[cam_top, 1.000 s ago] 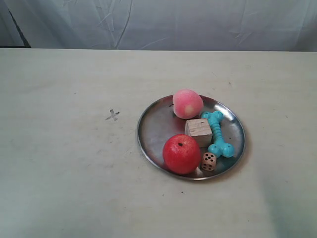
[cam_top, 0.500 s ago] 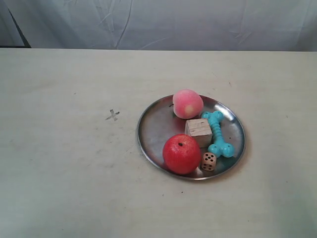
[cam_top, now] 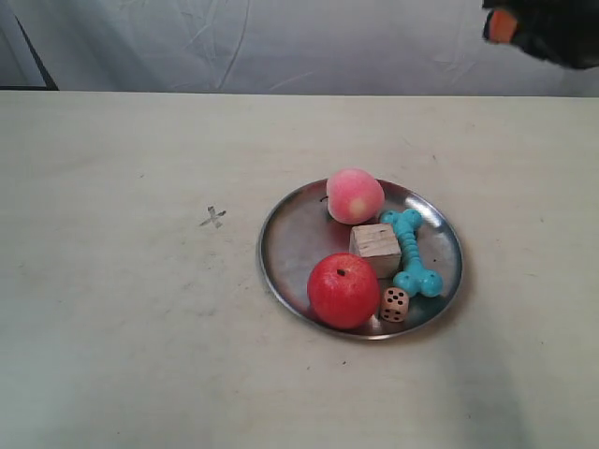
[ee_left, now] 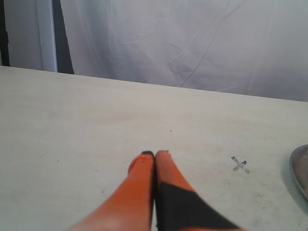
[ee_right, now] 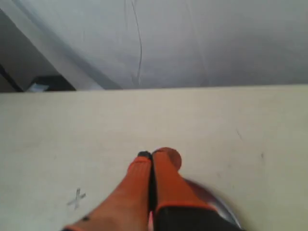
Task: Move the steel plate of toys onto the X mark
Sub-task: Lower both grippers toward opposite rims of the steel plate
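Observation:
The steel plate (cam_top: 292,238) lies on the table, right of the middle, and holds a red apple (cam_top: 343,290), a pink peach (cam_top: 355,195), a turquoise bone (cam_top: 412,253), a wooden cube (cam_top: 376,245) and a spotted die (cam_top: 394,304). The X mark (cam_top: 213,217) is drawn to the plate's left, apart from it. My left gripper (ee_left: 155,154) is shut and empty, with the X mark (ee_left: 239,164) and the plate's rim (ee_left: 299,168) off to one side. Above the plate (ee_right: 222,204) my right gripper (ee_right: 151,155) is also shut and empty, and the X mark (ee_right: 77,197) shows beside it.
The arm at the exterior view's right (cam_top: 547,33) hangs high in the top corner, dark with an orange tip. A pale wrinkled curtain (cam_top: 309,42) runs behind the table's far edge. A few small dark specks (cam_top: 142,175) dot the beige tabletop.
A dark arm with an orange tip has come into the exterior view's top right corner. The plate and toys have not moved.

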Available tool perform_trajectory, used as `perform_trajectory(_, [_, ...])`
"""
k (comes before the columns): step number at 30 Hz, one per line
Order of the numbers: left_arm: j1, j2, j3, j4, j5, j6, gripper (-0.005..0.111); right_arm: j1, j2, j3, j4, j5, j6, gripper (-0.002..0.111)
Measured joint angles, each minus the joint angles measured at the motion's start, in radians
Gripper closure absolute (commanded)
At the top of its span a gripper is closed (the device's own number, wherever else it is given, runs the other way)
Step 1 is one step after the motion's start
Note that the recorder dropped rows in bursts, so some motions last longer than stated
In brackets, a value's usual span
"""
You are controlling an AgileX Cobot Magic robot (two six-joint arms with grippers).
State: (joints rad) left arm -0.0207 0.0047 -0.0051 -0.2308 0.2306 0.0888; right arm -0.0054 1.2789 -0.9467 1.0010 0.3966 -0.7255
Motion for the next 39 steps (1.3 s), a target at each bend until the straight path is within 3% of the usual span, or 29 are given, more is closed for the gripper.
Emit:
perform_trajectory(4, [0.000,0.000,0.000,0.010,-0.013,0.000,0.106,0.000,0.113,-0.002,-0.032,0.053,0.000,0.109])
perform_trajectory(9, [0.000,0.000,0.002,-0.069,-0.331,-0.048,0.106,0.000,0.122,-0.002,-0.097,0.075,0.041,0.109])
perform_trajectory(14, [0.000,0.000,0.002,-0.199,-0.485,-0.140,0.106,0.000,0.122,0.037,-0.262,0.121,0.255,0.109])
perform_trajectory(22, [0.000,0.000,-0.003,-0.393,-0.529,-0.178,0.107,0.000,0.122,0.085,-0.620,0.212,0.607,0.109])
perform_trajectory(25, [0.000,0.053,-0.084,-0.404,-0.516,-0.166,0.107,0.000,0.122,0.086,-0.660,0.230,0.658,0.097])
perform_trajectory(29, [0.000,0.315,-0.290,-0.402,-0.404,-0.095,0.107,0.000,0.122,0.086,-0.672,0.238,0.676,0.067])
perform_trajectory(31, [0.000,0.519,-0.426,-0.369,-0.274,-0.072,0.107,0.000,0.122,0.087,-0.672,0.247,0.689,0.054])
perform_trajectory(35, [0.000,0.939,-0.713,-0.277,0.031,-0.006,0.107,0.000,0.122,0.120,-0.672,0.251,0.726,0.050])
perform_trajectory(39, [-0.022,1.331,-0.968,-0.344,0.281,0.195,0.107,0.000,0.122,0.216,-0.670,0.206,0.772,0.050])
